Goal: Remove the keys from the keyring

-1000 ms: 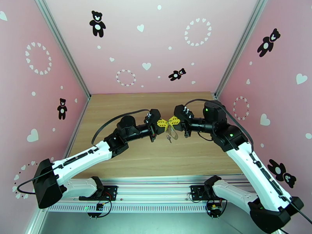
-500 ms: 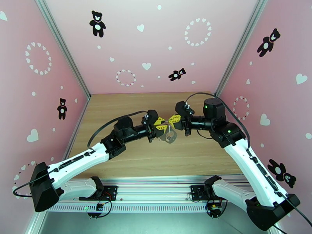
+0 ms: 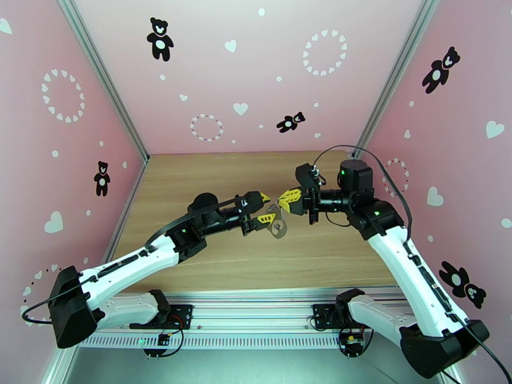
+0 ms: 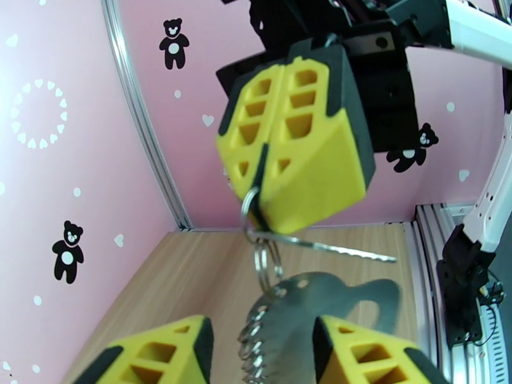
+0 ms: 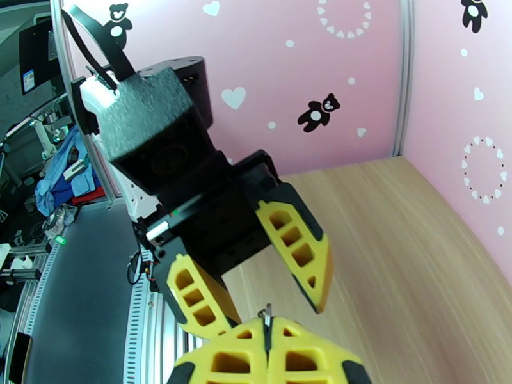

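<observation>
Now, your right gripper (image 3: 281, 203) clamped tight on the top of the keyring (image 3: 278, 226), bunch dangling above the middle of the worktop (image 3: 224, 264), one key (image 4: 345, 252) jutting sideways, your left gripper (image 3: 265, 208) fingers parted, flanking the bunch.

Bright, even light with soft shadows; wide-angle edges bend noticeably.

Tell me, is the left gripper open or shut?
Open. The left gripper has its yellow fingers well apart; the keyring hangs from the shut right gripper.
</observation>
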`<state>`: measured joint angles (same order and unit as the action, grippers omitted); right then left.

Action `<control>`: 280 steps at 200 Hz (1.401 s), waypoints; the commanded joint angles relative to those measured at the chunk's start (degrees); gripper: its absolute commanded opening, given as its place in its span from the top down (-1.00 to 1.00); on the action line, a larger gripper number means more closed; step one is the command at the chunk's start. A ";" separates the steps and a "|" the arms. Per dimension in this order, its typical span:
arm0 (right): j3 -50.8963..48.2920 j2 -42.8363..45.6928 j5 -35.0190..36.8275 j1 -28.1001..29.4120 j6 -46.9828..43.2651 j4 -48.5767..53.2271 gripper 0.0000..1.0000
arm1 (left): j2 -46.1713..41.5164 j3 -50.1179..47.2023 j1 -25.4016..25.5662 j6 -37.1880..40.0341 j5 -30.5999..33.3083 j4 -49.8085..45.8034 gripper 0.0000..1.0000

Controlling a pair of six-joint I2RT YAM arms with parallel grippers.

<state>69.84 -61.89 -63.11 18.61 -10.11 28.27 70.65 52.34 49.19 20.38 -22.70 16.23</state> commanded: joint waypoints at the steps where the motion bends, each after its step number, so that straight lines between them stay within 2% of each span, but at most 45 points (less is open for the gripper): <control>1: 1.05 -0.75 -3.84 -0.32 -0.99 0.89 1.00 | 1.14 2.32 -0.68 2.77 -1.17 -0.83 -0.01; 68: 2.21 -2.14 -5.62 -0.29 -2.37 2.53 1.00 | 1.56 4.15 -1.13 5.05 -7.24 -2.34 0.02; 98: 2.53 -2.36 -6.73 -0.31 -2.28 2.56 1.00 | 2.56 5.93 -1.29 5.89 -9.06 -5.49 0.15; 142: 2.84 -2.48 -7.28 -0.33 -1.41 1.86 1.00 | 2.77 5.76 -1.66 5.60 -9.48 -4.68 0.25; 215: 2.31 -1.88 -6.61 -0.28 -1.40 1.86 1.00 | 4.28 5.76 -1.93 3.45 -9.99 -1.83 0.53; 280: 1.87 -1.33 -1.52 1.14 -3.81 3.39 1.00 | 4.23 6.63 -2.34 -1.55 -10.72 -1.11 0.86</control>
<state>70.94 -64.07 -66.96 18.81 -12.29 30.61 74.39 56.75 47.42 21.96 -31.38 12.93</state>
